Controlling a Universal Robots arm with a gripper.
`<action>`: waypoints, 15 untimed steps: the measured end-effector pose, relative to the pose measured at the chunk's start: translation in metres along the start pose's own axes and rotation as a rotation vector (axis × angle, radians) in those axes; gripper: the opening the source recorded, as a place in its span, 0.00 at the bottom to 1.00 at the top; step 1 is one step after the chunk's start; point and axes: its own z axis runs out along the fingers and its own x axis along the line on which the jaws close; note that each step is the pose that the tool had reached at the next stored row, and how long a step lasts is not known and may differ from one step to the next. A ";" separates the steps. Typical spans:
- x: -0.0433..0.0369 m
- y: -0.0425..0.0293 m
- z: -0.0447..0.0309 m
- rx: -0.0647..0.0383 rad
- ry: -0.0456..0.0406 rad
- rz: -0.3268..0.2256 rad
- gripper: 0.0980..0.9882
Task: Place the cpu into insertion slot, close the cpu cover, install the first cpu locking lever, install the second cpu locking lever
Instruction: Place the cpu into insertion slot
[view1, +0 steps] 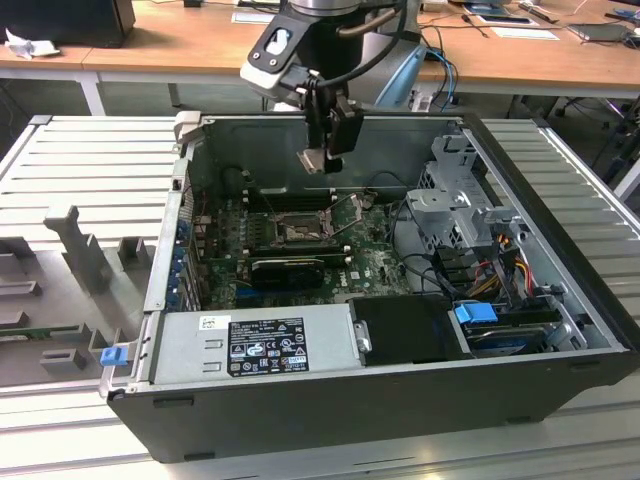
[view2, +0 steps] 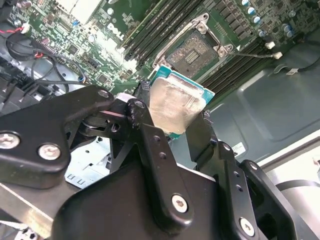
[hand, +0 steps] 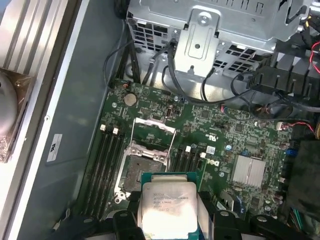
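The tool (view1: 322, 160) is clenched on the cpu (view1: 313, 160). One black finger (view2: 142, 125) presses on each side of the chip, and the shiny grey top shows between them in both wrist views. The cpu has a thin green edge around it.

In the exterior view the tool hangs high inside the open computer case (view1: 350, 410), up near the back wall. The cpu is in the air and does not touch anything but the tool.

Down below lies the green motherboard (view1: 372, 262). The insertion slot (hand: 142, 167) sits on it, a dark square with a silver rim. The slot is open and has no chip in it. The cpu cover (hand: 155, 131) is flipped open, on the side of the slot that is nearer the drive cage (hand: 210, 30). Long black memory slots (hand: 107, 165) run just beside the insertion slot.

At the front of the case lies a silver power supply box (view1: 255, 340) with a black label. The case rests on a grey ribbed tabletop (view1: 90, 170).
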 end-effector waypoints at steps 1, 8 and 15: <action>0.0000 0.0000 0.0001 0.000 -0.0010 0.010 0.48; 0.0000 -0.0003 0.0034 -0.002 -0.0170 0.167 0.48; -0.0001 -0.0009 0.0098 -0.003 -0.0215 0.216 0.48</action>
